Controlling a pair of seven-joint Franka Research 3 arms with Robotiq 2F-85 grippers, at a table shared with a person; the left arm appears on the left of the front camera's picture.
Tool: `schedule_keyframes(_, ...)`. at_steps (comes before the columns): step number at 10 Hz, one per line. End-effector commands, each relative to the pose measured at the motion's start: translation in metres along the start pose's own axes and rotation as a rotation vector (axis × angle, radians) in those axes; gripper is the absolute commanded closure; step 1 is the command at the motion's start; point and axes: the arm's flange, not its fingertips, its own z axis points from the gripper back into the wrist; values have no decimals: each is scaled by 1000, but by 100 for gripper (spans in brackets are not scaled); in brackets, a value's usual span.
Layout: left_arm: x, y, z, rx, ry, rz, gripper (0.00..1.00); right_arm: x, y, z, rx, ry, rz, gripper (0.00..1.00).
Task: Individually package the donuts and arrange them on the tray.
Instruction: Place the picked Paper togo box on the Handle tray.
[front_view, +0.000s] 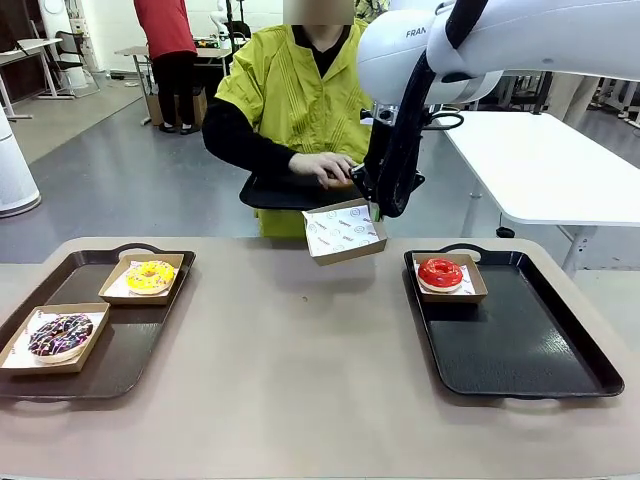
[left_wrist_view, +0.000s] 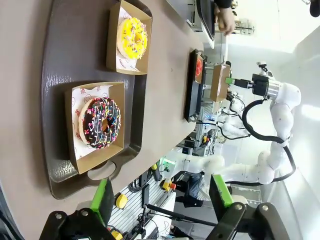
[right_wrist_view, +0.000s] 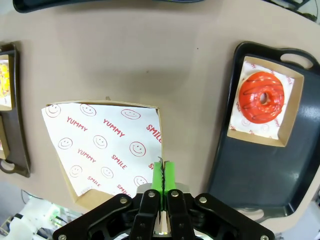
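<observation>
The right tool (right_wrist_view: 162, 172) is pinched shut on the edge of an empty cardboard box (front_view: 344, 232) lined with printed paper, holding it tilted above the tabletop (front_view: 300, 350) at upper centre of the front view. Just behind it, the person's hand (front_view: 322, 167) rests on a black tray (front_view: 275, 192). At right, the red-iced donut (front_view: 440, 272) sits boxed in the right tray's (front_view: 520, 350) far left corner. The left tool (left_wrist_view: 162, 197) stands wide open, holding nothing, off the near side of the left tray (front_view: 120, 350), where the yellow-iced donut (front_view: 150, 276) and the dark sprinkled donut (front_view: 60, 335) lie in separate boxes.
</observation>
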Motion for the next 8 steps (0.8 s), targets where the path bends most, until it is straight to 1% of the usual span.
schedule_keyframes(1,-2,-1,1,1,-7,7,0,-2,-2,2,-2,-2,-2,100)
schedule_keyframes(8,-2,-1,1,1,-7,7,0,-2,-2,2,-2,-2,-2,100)
